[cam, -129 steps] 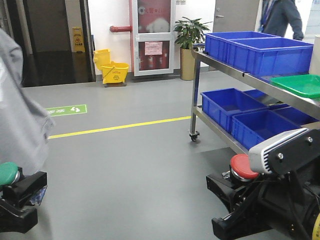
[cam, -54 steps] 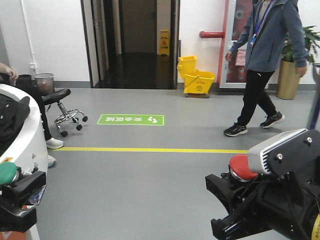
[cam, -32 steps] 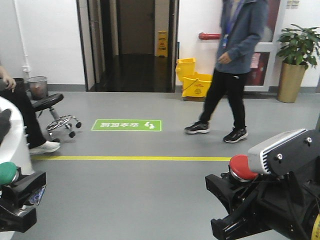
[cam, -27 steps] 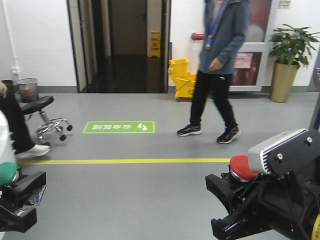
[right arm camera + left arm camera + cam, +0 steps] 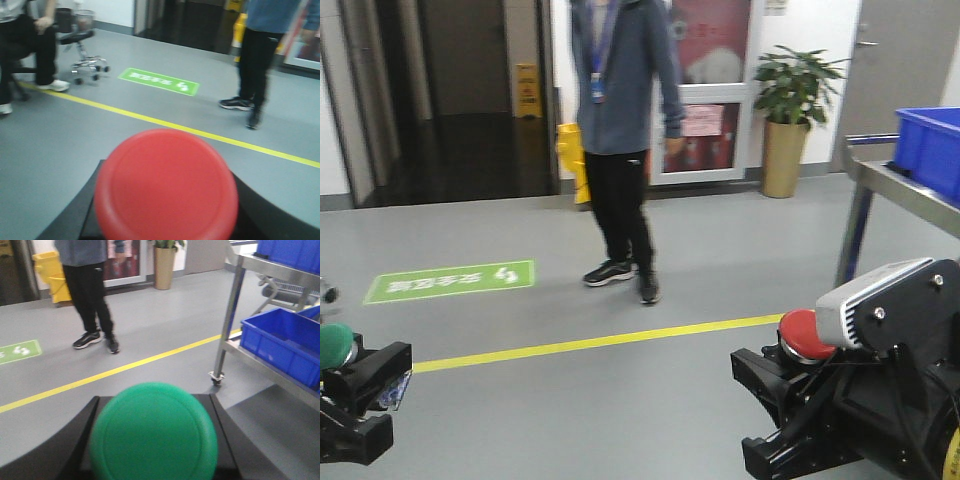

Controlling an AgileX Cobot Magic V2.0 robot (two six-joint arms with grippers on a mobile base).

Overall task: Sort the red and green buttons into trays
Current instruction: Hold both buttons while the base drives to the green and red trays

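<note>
Far left, low: my left hand [image 5: 358, 395] grips the green button [image 5: 334, 344], cap up. In the wrist view, dark fingers [image 5: 57, 447] flank the cap on both sides. Beyond lie a green floor sign [image 5: 450, 281] and a yellow floor line [image 5: 590, 343]. A person [image 5: 620, 120] stands just past the line. Far back, a potted plant [image 5: 790, 110]. Near right: my right hand [image 5: 782, 392] is clamped on the red button [image 5: 807, 333], cap up, off the floor. Far right, a blue crate [image 5: 932, 145] sits on a metal cart [image 5: 880, 185].
</note>
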